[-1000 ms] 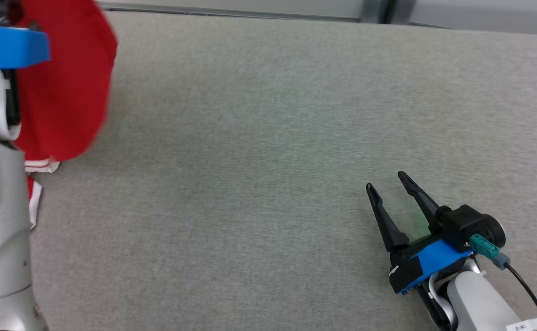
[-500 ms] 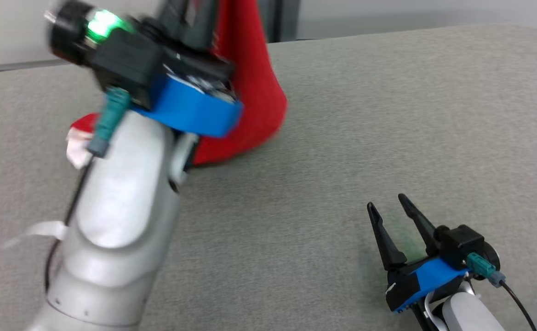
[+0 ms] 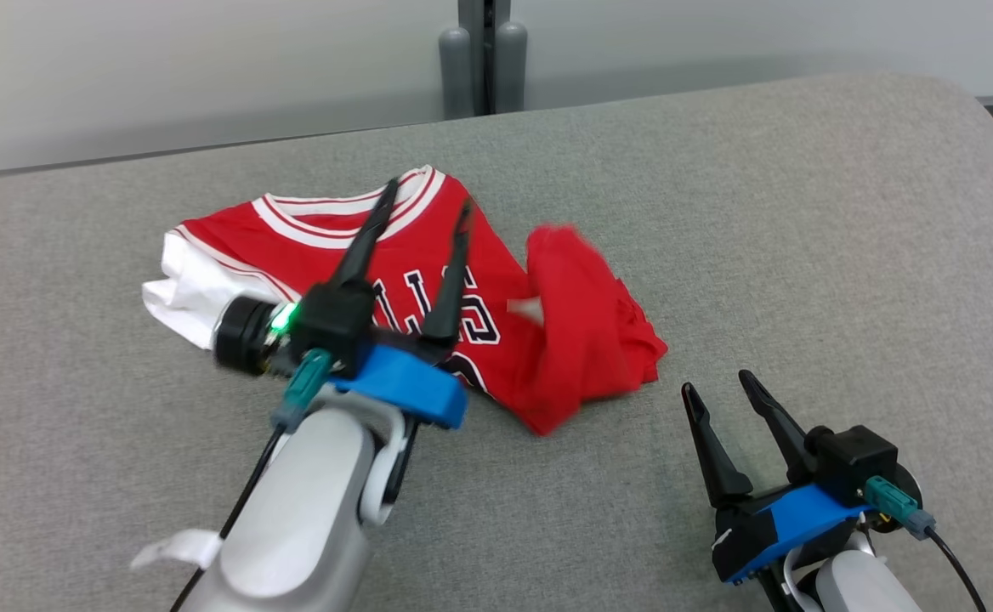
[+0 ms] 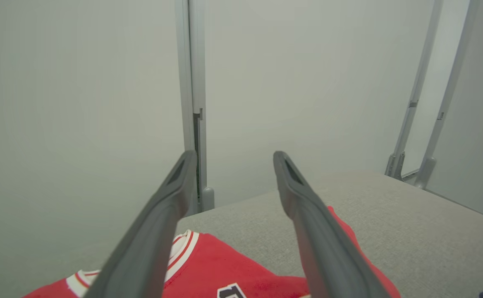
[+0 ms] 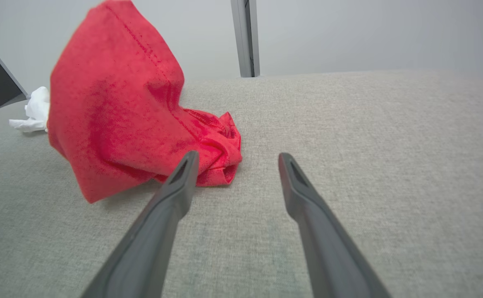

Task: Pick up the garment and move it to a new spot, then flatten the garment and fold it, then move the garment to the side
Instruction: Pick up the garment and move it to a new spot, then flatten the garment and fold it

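The garment is a red jersey with white trim and dark lettering, lying rumpled on the grey table, its right part bunched and blurred. My left gripper hovers over it, open, nothing between its fingers; the left wrist view has the jersey below the left gripper. My right gripper rests open at the lower right, just right of the cloth. In the right wrist view the red cloth stands bunched up ahead and left of the right gripper.
The table's far edge runs along a pale wall with a grey post. Bare grey cloth surface stretches to the right of the jersey and along the front. A white sleeve pokes out at the jersey's left.
The head camera has swung. My left gripper has gone from shut on the lifted red garment to open, and the garment now lies dropped on the table. The right gripper stays open.
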`<state>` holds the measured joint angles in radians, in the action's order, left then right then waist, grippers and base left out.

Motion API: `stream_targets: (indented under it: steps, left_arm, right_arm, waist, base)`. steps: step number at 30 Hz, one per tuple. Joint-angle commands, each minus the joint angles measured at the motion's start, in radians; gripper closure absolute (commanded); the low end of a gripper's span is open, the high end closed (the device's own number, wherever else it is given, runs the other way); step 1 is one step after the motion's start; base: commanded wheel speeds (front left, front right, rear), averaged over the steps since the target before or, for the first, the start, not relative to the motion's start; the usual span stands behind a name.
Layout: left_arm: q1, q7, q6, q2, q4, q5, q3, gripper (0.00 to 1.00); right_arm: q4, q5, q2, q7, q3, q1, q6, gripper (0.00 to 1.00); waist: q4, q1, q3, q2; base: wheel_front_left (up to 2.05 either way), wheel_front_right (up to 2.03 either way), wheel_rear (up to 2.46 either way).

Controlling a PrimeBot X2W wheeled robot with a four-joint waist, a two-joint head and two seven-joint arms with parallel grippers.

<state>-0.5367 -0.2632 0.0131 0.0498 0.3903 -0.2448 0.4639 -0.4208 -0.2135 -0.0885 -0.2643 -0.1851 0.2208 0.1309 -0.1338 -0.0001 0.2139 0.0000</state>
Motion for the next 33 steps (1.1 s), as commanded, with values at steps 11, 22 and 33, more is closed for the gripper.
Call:
stream_targets:
  steps: [11,22,33]
  left_arm:
    - [0.364,-0.002,0.037,0.017,-0.054,0.073,-0.254,0.00]
    - [0.563,-0.002,0.006,0.002,-0.066,0.101,-0.304,0.00]
    - [0.500,-0.002,0.007,0.001,-0.074,0.079,-0.252,0.00]
  right_arm:
    - [-0.004,0.015,0.009,0.000,0.037,-0.060,0.000,0.00]
    - [-0.010,0.025,0.018,0.000,0.061,-0.138,0.000,0.00]
    - [0.028,-0.017,0.017,0.000,-0.008,-0.026,0.000,0.00]
  waist:
    - [0.061,0.0001,-0.105,0.0000]
    - [0.095,0.0001,-0.172,0.0000]
    - [0.133,0.0001,-0.110,0.0000]
  base:
    - [0.00,0.00,0.00]
    - [0.00,0.00,0.00]
    - [0.00,0.00,0.00]
